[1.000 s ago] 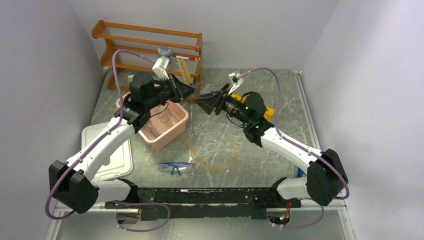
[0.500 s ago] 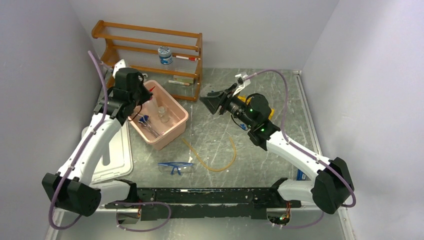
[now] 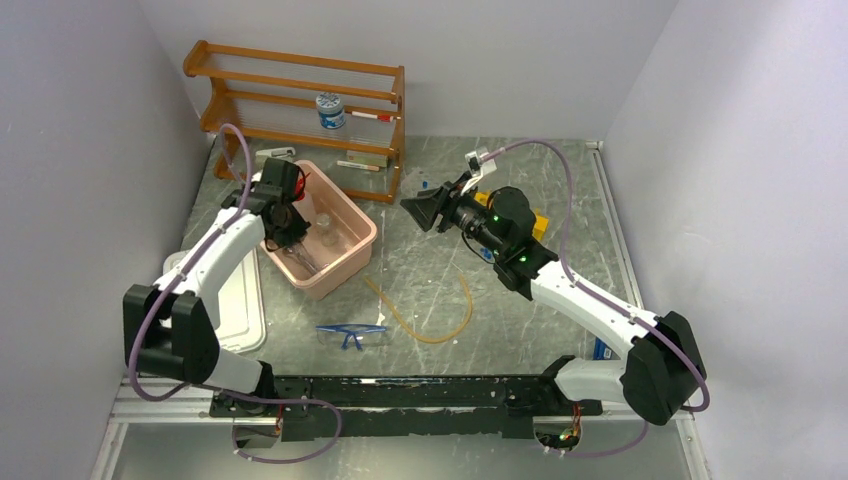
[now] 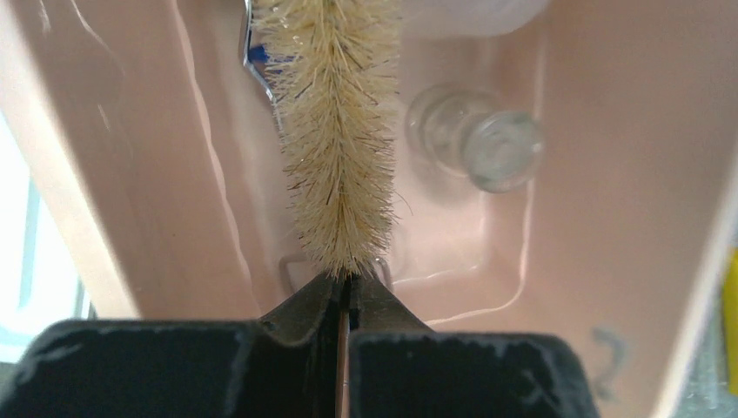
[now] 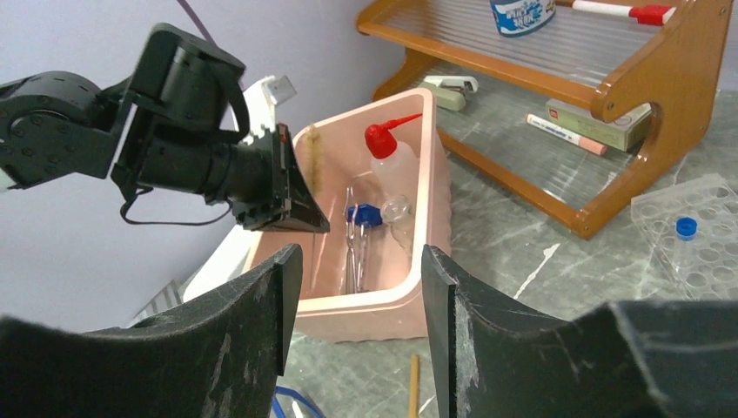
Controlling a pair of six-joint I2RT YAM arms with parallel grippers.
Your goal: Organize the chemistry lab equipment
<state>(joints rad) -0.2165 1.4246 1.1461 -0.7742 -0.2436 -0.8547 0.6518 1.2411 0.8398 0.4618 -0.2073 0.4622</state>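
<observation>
Left gripper (image 4: 348,287), clamped on a bristle brush (image 4: 335,131) above the pink tub (image 4: 609,218), likely must release next; right gripper (image 5: 355,287) hovers beside the tub, fingers parted, empty.

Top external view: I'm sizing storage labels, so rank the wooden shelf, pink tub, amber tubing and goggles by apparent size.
1. wooden shelf, clearly largest.
2. pink tub.
3. amber tubing, judged by its spread; the tube itself is thin.
4. goggles, smallest.
</observation>
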